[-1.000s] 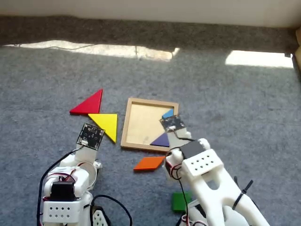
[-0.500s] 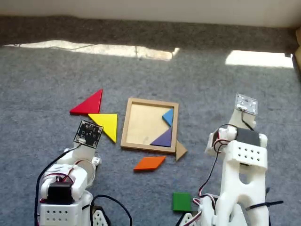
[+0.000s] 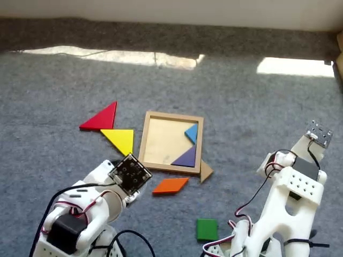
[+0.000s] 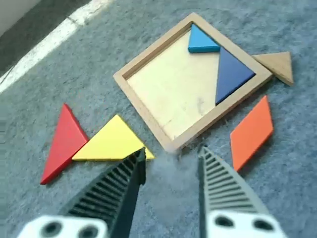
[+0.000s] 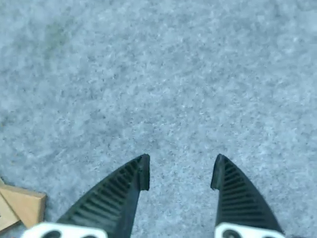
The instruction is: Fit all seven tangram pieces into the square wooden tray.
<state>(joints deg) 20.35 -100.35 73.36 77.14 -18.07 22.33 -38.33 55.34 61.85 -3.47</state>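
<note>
Lying beside the centre tray [image 3: 161, 140] are yellow triangle [image 3: 122, 140], orange piece [image 3: 170, 185], tan triangle [image 3: 206, 171]; left gripper [image 4: 171, 152] and right gripper [image 5: 179, 171] are gaping apart over grey carpet [image 3: 241, 96].

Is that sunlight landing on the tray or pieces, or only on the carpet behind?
High view: two sun patches lie on the carpet beyond the tray, which sits in even shade; left wrist view: a bright strip crosses the carpet past the red triangle, no glare on the tray.

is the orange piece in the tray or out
Out: the orange piece lies flat on the carpet, beside the tray.
</note>
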